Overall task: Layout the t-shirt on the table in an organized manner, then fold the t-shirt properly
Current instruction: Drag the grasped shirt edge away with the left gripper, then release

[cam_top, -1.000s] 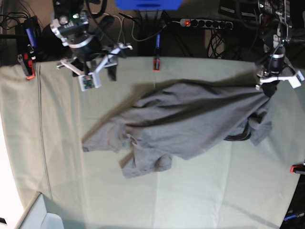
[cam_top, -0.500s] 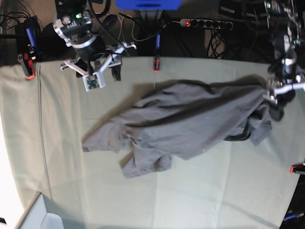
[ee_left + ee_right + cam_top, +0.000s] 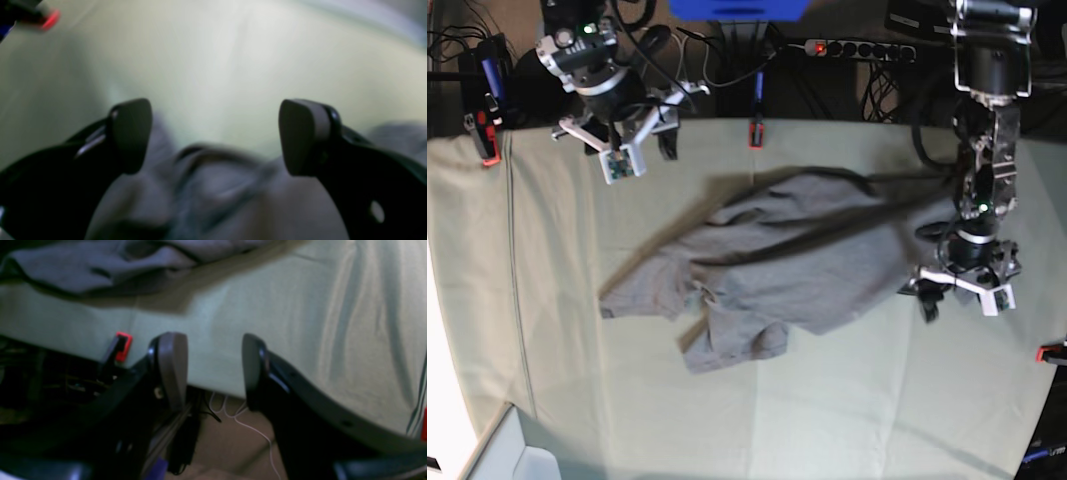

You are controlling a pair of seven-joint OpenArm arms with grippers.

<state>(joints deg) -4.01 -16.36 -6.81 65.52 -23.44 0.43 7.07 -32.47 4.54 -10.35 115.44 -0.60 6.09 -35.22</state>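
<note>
My shirt (image 3: pixel 797 260) lies crumpled in the middle of the bench (image 3: pixel 547 330). It looks soft, light and floppy. Both my jaws are open and empty. I'd pinch a hem or shoulder edge

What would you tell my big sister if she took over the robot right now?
Left gripper: open, nothing held, hovering over the collar end of the t-shirt.
Right gripper: open and empty, over the far edge of the table, away from the shirt.
T-shirt: lying on the table in a wrinkled, skewed heap, one sleeve bunched under at the front.
Done: the shirt is on the table, nothing more.
Left: spread it flat and smooth, straighten the sleeves, then fold it.
</note>
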